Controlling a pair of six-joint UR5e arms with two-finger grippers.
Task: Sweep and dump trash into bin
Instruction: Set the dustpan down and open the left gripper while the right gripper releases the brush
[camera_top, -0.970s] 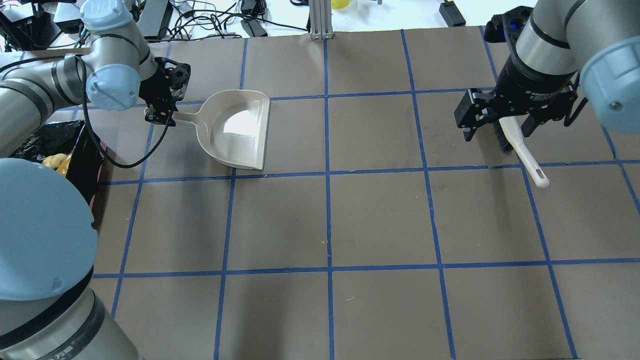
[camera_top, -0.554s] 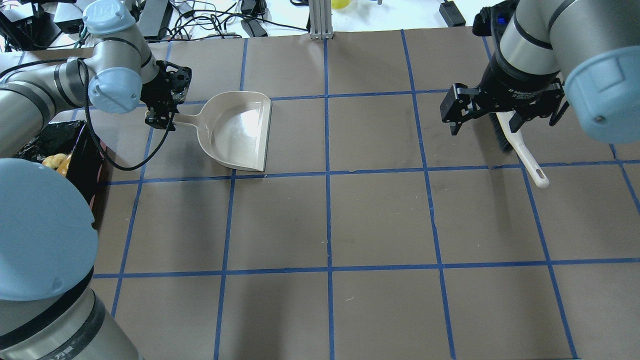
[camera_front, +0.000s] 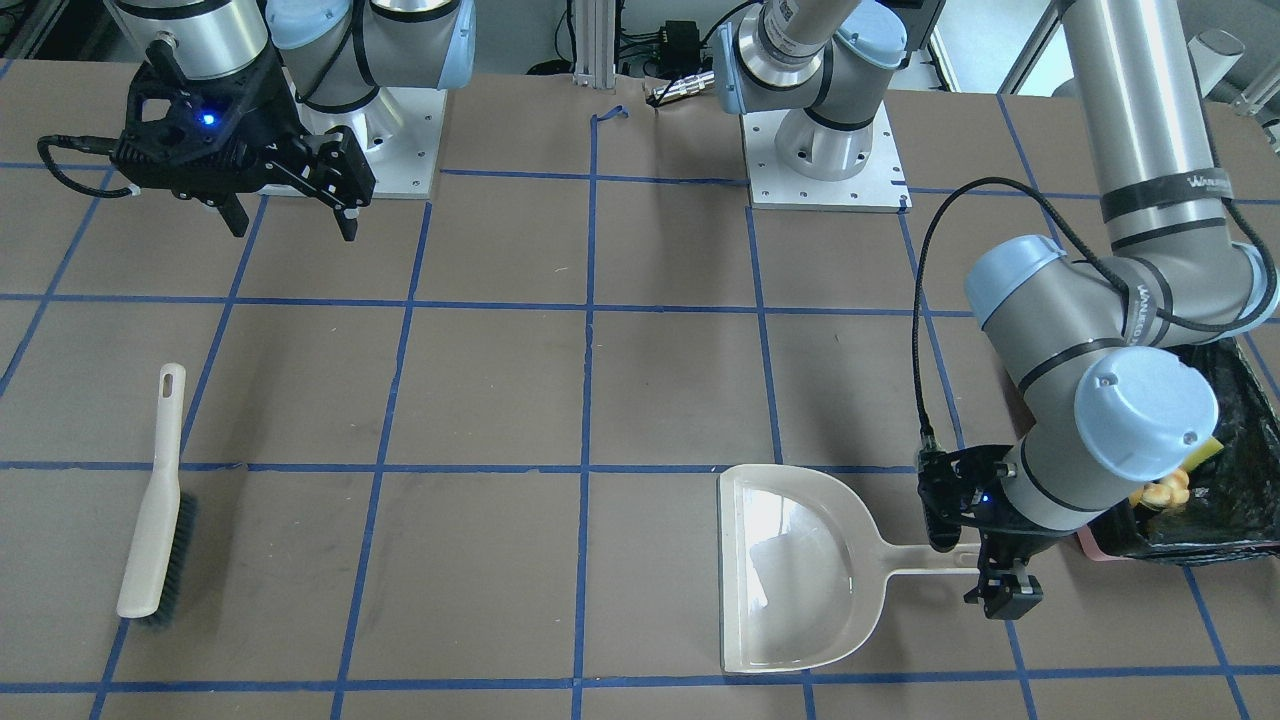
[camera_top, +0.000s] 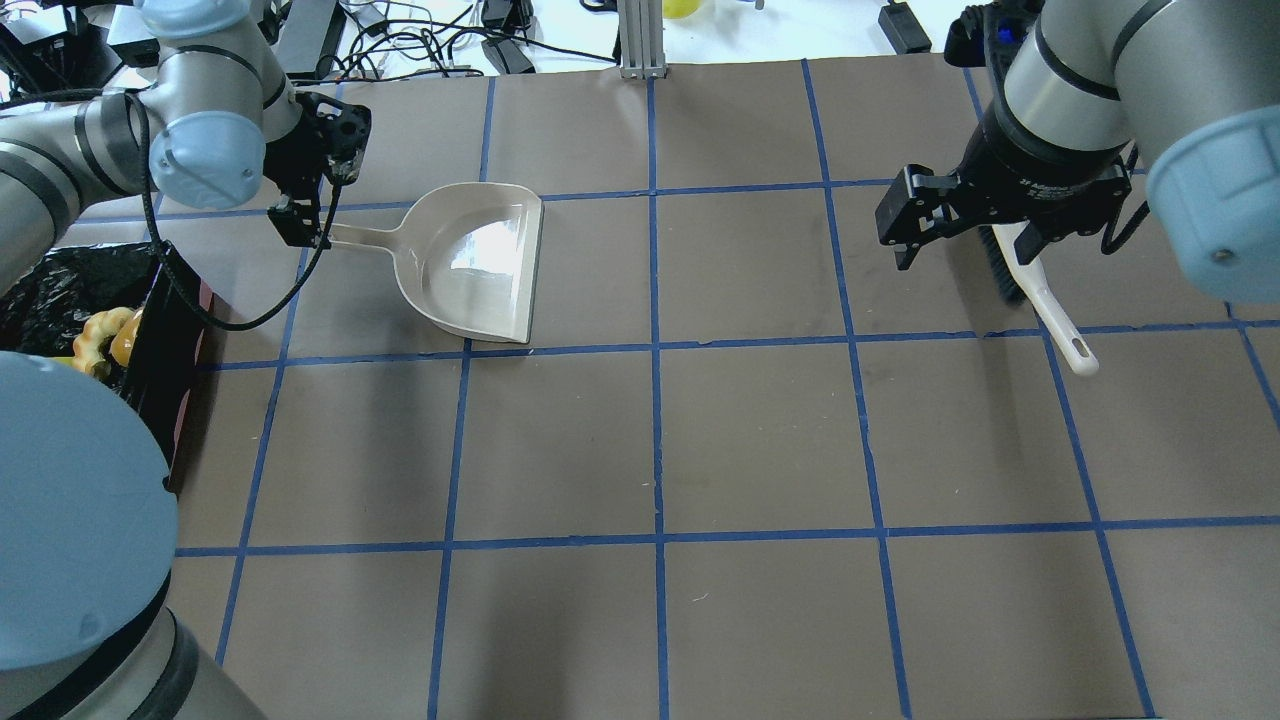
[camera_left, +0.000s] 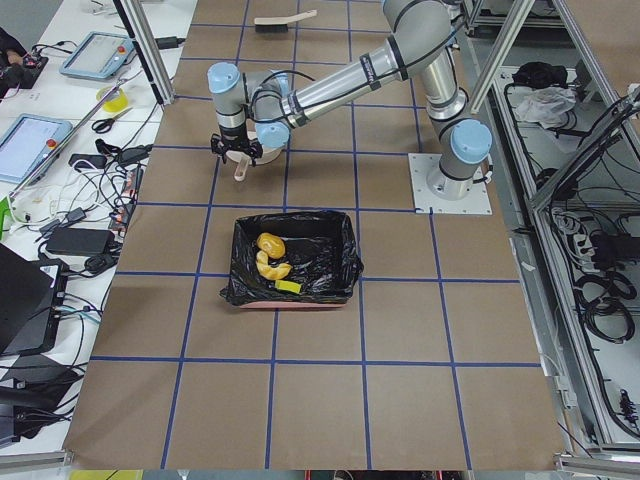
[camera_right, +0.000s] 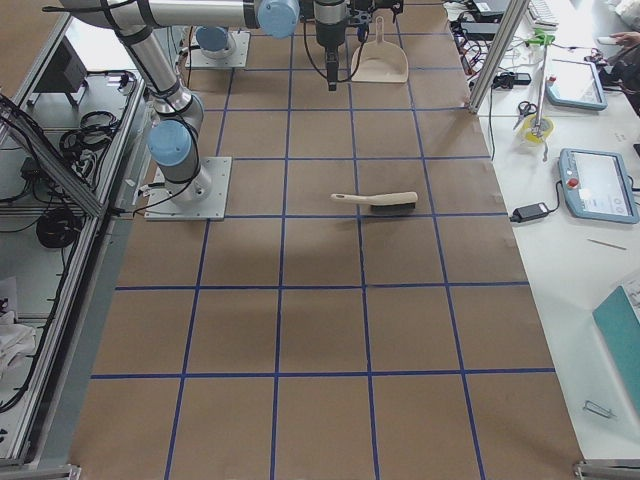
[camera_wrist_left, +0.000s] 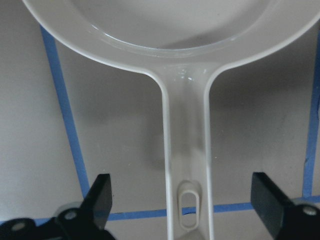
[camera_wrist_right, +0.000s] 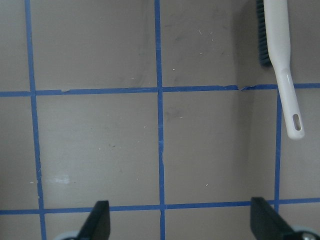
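Observation:
The trash lies in the bin (camera_left: 335, 250), a pink container lined with a black bag: a golden-brown lump (camera_left: 270, 243), a pale crescent (camera_left: 272, 268) and a yellow sponge chunk (camera_left: 288, 287). The bin (camera_top: 60, 290) sits well in from the table's left edge, partly behind my left arm. The empty beige dustpan (camera_top: 470, 260) rests flat. My left gripper (camera_wrist_left: 185, 207) is open, its fingers wide on either side of the dustpan handle's end (camera_front: 930, 560). My right gripper (camera_top: 975, 235) hangs open and empty above the table, beside the white brush (camera_top: 1050, 300) that lies flat.
Blue tape lines divide the brown table cover into squares. An aluminium post (camera_top: 640, 40) and cables stand at the far edge. The left arm's black cable (camera_top: 240, 320) loops down near the bin. Both arm bases (camera_front: 820, 150) stand on the robot's side of the table.
My left gripper has risen a little above the dustpan handle's end. My right gripper has moved left off the brush. Dustpan and brush have stayed where they were.

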